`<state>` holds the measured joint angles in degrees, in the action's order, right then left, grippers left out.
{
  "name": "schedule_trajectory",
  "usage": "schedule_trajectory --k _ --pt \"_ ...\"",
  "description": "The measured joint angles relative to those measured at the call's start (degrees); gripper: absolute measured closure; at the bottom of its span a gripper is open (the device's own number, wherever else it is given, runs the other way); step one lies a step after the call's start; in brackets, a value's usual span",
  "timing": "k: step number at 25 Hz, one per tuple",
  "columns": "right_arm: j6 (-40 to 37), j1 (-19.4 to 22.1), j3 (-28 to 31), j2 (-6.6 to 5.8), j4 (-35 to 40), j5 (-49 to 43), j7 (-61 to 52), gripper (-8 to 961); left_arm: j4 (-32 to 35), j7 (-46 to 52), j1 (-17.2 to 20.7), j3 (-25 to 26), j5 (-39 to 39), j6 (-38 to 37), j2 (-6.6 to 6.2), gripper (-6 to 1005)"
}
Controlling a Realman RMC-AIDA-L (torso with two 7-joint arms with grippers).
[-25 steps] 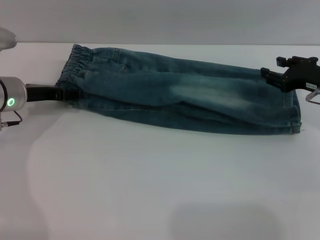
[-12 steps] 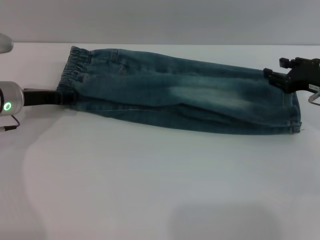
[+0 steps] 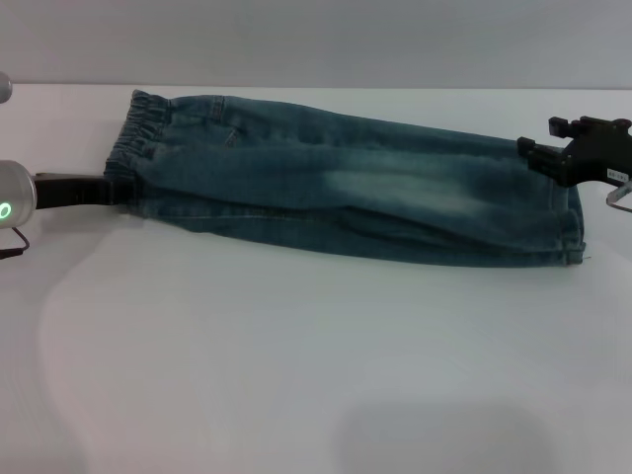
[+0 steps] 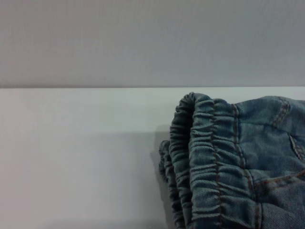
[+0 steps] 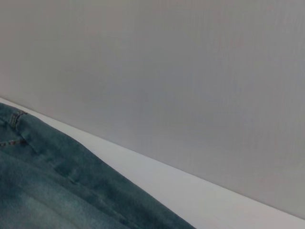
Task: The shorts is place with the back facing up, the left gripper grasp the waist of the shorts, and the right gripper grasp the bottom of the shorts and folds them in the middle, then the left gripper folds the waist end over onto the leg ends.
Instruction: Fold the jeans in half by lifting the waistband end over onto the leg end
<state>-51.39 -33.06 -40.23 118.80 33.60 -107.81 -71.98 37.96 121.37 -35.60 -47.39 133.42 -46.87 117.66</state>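
Left hand [image 3: 117, 190] grips the waist [image 3: 133, 148]; right hand [image 3: 538, 161] is open above the shorts [image 3: 346, 188] hem

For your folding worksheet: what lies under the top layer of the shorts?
A second denim layer shows below the shorts' near edge and at the doubled waist. The white table bears both. The folded-in faces are covered.

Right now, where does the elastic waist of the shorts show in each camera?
Head view: the waist is at the shorts' left end, by the left gripper.
Left wrist view: waist fills the lower right.
Right wrist view: not in it, only denim.
Shared landmark: the white table.
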Motion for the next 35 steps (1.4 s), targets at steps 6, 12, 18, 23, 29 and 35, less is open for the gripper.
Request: schedule_trajectory --k 6,12,18,23,29,35 --pt "-0.65 0.08 -0.09 0.02 -0.09 0.63 0.0 445 0.0 -0.03 0.03 -0.23 -0.01 -0.07 -0.13 501" --pt "-0.73 0.1 -0.11 0.02 -0.17 0.68 0.0 445 0.32 -0.05 -0.03 -0.25 0.0 -0.07 -0.17 548" --pt "-0.73 -0.04 -0.11 0.02 -0.3 0.68 0.0 445 0.67 -0.08 -0.02 -0.24 0.0 -0.12 -0.18 591" --pt "-0.73 -0.07 -0.11 0.02 -0.3 0.68 0.0 444 0.67 -0.08 0.0 -0.24 0.0 -0.15 -0.18 622" --pt "-0.72 -0.08 -0.11 0.03 -0.3 0.68 0.0 445 0.66 -0.09 0.01 -0.24 0.0 -0.16 -0.17 658" --pt "-0.72 -0.16 -0.11 0.02 -0.3 0.68 0.0 444 0.63 -0.08 0.09 -0.24 0.03 -0.15 -0.19 730"
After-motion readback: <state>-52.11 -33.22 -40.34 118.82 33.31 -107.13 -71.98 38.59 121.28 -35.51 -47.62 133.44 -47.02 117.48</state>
